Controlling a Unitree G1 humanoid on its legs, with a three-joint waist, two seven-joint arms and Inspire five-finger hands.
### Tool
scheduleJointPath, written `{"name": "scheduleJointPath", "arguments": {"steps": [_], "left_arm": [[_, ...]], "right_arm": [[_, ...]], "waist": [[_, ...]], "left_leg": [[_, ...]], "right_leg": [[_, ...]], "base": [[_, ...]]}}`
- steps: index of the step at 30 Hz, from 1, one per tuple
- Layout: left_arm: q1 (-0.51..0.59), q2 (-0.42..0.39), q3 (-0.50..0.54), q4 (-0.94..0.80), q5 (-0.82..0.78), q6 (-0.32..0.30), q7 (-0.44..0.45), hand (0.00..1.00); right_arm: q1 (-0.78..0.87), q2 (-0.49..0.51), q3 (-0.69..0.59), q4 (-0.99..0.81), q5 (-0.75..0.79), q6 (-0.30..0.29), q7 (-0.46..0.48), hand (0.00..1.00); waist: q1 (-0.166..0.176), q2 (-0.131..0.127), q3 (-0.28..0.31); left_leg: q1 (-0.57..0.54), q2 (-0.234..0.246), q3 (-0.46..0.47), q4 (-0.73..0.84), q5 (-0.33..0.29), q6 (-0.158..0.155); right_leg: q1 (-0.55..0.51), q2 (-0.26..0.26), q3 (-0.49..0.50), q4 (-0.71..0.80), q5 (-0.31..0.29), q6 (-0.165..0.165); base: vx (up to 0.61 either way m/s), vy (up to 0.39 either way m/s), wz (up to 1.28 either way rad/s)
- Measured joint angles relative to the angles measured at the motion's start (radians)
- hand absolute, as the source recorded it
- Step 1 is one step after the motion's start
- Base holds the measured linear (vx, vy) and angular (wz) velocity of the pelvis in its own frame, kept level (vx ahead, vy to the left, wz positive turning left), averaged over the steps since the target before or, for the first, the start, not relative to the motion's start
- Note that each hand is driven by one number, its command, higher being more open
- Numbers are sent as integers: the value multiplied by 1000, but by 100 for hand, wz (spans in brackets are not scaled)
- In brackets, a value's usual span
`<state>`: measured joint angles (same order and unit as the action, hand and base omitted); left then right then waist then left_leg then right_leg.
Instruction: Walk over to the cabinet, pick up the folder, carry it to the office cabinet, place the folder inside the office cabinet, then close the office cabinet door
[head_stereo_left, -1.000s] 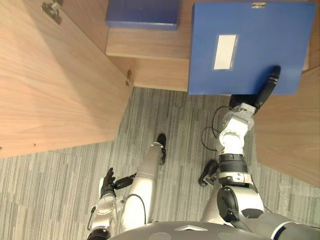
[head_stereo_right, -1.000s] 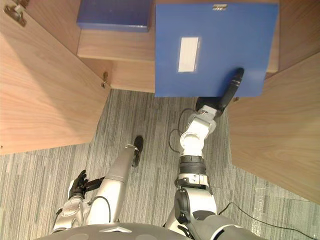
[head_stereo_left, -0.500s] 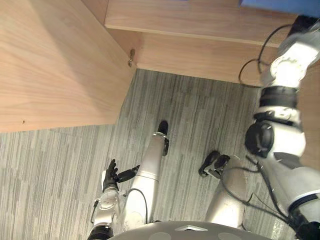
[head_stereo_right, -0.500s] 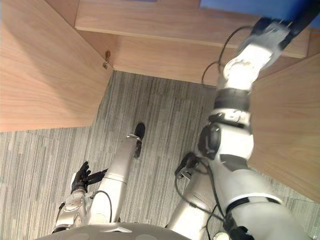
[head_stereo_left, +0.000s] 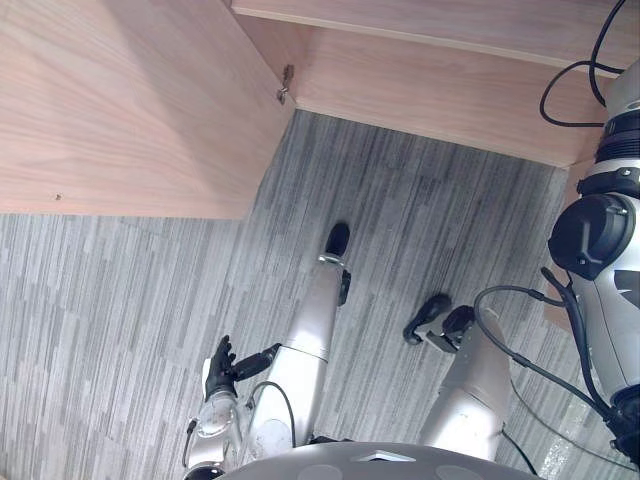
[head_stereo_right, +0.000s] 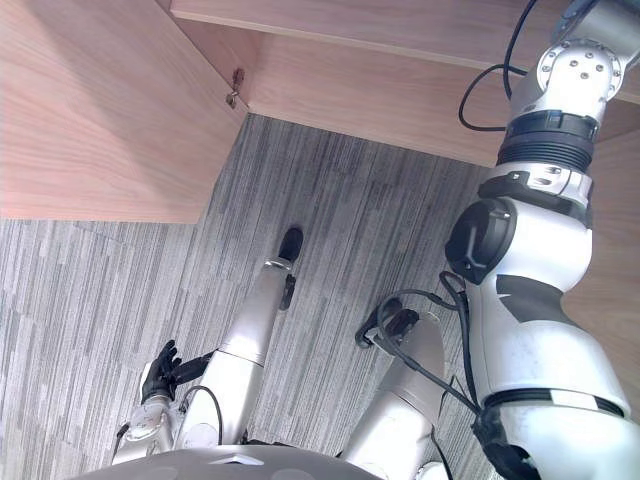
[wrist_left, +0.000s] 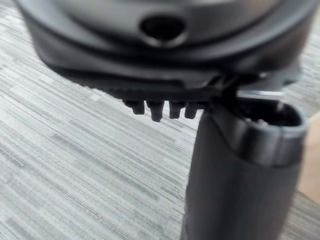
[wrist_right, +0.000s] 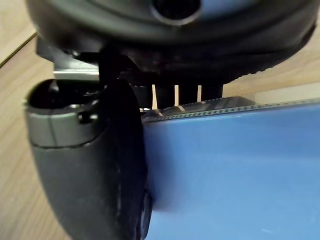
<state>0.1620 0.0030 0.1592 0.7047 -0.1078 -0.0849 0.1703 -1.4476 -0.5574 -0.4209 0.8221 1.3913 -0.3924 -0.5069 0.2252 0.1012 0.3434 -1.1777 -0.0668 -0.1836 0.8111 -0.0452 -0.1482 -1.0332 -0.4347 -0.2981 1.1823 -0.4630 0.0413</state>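
Observation:
The blue folder (wrist_right: 230, 170) shows up close in the right wrist view, with wood of the cabinet behind it. My right hand (wrist_right: 90, 165) is shut on it: the thumb presses on its near face and the fingers reach behind its top edge. In the eye views my right arm (head_stereo_right: 545, 200) stretches up past the top edge toward the cabinet. Hanging low at my left side over the carpet, my left hand (head_stereo_left: 220, 362) is open and holds nothing; its thumb (wrist_left: 240, 175) and relaxed fingers show above the floor.
The cabinet's open wooden door (head_stereo_left: 120, 100) stands at the upper left, its hinge (head_stereo_left: 285, 85) at the corner. The cabinet's base board (head_stereo_left: 440, 100) runs along the top. Another wooden panel (head_stereo_right: 612, 290) stands behind my right arm. Grey striped carpet (head_stereo_left: 120, 300) covers the floor.
The camera has tipped downward, so the shelves, the folder and my right hand have slid out past the top edge. My right arm now reaches further up and forward. The left hand stays put.

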Motion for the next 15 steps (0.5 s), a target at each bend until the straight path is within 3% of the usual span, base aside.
{"name": "scheduleJointPath", "arguments": {"steps": [3,4,10,15], "left_arm": [[6,-10,64,33,-1,3,-1,100],[6,-13,88,49,-1,4,-1,100],[41,-39,182,101,-6,5,-6,100],[41,-45,222,155,-47,25,-35,100]], "right_arm": [[-17,-9,0,0,1,-9,-4,0],[-25,-23,3,0,2,-10,-4,100],[-78,-41,27,0,41,-46,-1,100],[-100,-41,63,-1,77,-47,72,100]], "waist": [[4,1,1],[9,5,3],[14,7,4],[18,7,4]], "left_leg": [[-3,-2,-6,-26,11,-16],[-3,-2,-8,-33,16,-16],[-10,-1,-9,-41,29,-19],[-8,1,-11,-49,32,-27]], "right_leg": [[-14,-1,-1,5,-4,-2],[-17,-1,-3,6,-5,-3],[-35,0,0,16,-9,-9],[-37,2,0,19,-12,-11]], "base": [[-21,4,9],[-23,14,5],[-4,18,1],[-1,38,1]]}}
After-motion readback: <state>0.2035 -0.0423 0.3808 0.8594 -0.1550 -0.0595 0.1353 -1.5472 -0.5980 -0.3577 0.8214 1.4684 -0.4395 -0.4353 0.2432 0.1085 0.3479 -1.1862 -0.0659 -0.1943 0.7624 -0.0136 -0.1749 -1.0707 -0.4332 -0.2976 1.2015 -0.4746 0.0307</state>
